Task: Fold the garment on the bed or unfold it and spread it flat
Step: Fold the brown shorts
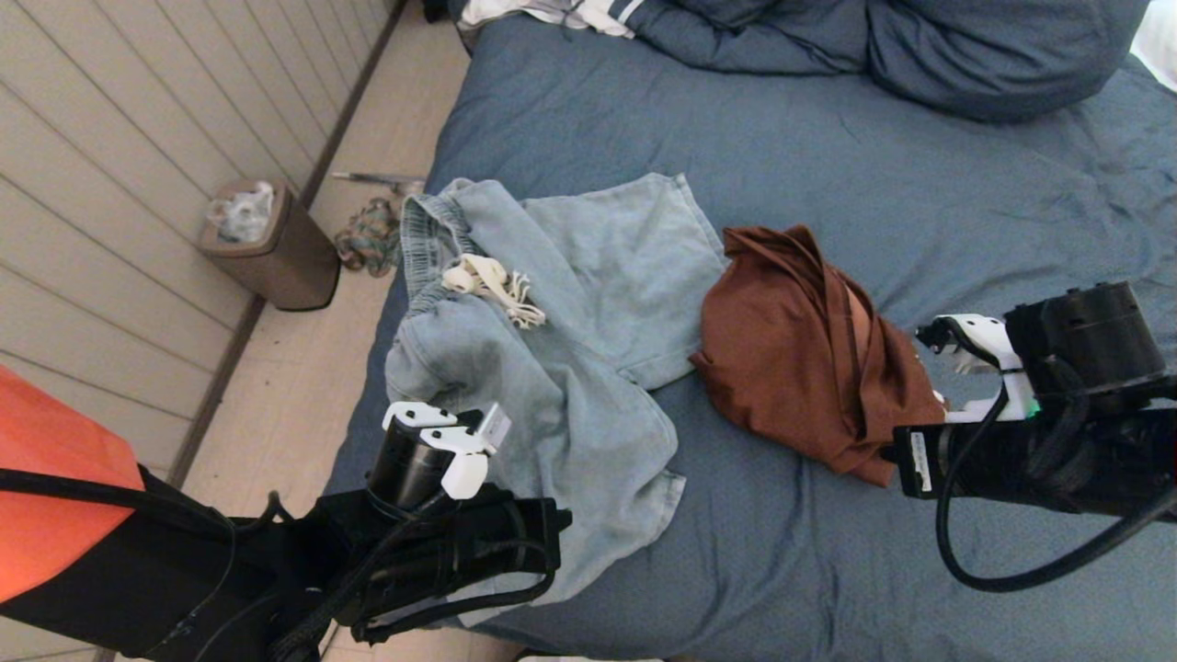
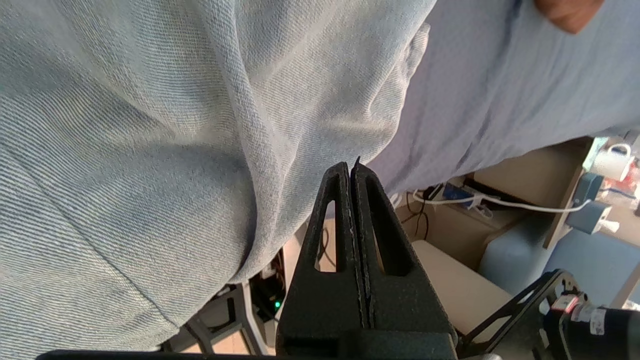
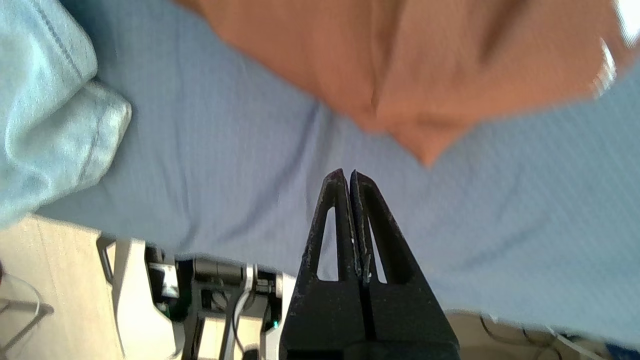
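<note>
On the slate-blue bed [image 1: 828, 165] lie two crumpled garments. Light-blue denim shorts [image 1: 570, 322] with a white drawstring sit left of centre, and a brown garment [image 1: 791, 359] lies bunched beside them on the right. My left arm [image 1: 432, 460] hangs over the near edge of the shorts. In its wrist view the left gripper [image 2: 350, 167] is shut and empty, its tips just short of the shorts [image 2: 175, 125]. My right arm [image 1: 1011, 441] is at the brown garment's right side. The right gripper [image 3: 348, 174] is shut and empty over bare cover, a little short of the brown garment [image 3: 400, 65].
A bunched blue duvet and pillows [image 1: 919, 46] fill the bed's far end, with a white striped cloth [image 1: 552, 14] beside them. On the floor left of the bed stand a brown waste bin [image 1: 271, 244] and a small heap of things [image 1: 368, 237]. A panelled wall runs along the left.
</note>
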Robot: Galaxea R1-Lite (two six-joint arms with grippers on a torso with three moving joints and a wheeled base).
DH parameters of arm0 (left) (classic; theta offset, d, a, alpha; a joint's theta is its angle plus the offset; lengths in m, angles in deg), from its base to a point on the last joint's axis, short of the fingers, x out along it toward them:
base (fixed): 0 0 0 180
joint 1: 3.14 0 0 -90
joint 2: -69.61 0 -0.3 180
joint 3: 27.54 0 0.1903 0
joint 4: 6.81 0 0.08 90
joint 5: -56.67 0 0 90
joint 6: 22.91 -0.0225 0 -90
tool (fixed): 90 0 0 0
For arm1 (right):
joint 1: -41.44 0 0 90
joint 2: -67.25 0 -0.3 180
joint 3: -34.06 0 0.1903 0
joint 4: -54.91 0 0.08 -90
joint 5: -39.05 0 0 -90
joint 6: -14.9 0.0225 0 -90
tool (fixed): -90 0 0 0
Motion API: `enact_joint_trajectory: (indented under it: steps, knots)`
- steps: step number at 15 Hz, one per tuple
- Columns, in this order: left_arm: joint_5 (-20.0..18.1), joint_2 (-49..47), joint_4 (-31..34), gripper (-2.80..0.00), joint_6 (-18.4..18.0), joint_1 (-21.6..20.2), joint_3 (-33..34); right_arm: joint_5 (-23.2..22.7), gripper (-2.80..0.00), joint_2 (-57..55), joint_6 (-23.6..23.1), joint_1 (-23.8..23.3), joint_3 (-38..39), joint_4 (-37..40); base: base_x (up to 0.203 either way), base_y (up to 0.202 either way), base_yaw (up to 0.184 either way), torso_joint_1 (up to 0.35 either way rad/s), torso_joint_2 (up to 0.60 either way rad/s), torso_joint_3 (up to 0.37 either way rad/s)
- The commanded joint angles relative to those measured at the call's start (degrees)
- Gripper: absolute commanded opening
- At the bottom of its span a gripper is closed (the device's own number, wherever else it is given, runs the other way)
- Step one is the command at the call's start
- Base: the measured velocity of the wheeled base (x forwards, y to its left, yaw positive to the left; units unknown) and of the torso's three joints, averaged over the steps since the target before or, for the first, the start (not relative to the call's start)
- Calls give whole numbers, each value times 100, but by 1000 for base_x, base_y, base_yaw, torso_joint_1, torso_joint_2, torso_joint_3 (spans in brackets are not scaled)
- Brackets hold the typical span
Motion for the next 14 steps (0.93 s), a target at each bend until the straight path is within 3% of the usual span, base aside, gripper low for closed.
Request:
enact_joint_trajectory:
  steps: [1,10,14]
  knots:
    - [-4,-67,-24,-280,22,22,-2,3,-280,-445,-37,-44,-28,-252,0,0,0,0,0,0]
    - [-4,-342,-134,-280,31,22,-35,0,-280,-1423,-436,-861,-621,-894,0,0,0,0,0,0]
    - [45,-593,-486,-280,177,238,30,-12,-280,-1595,-584,-1330,-1628,-869,0,0,0,0,0,0]
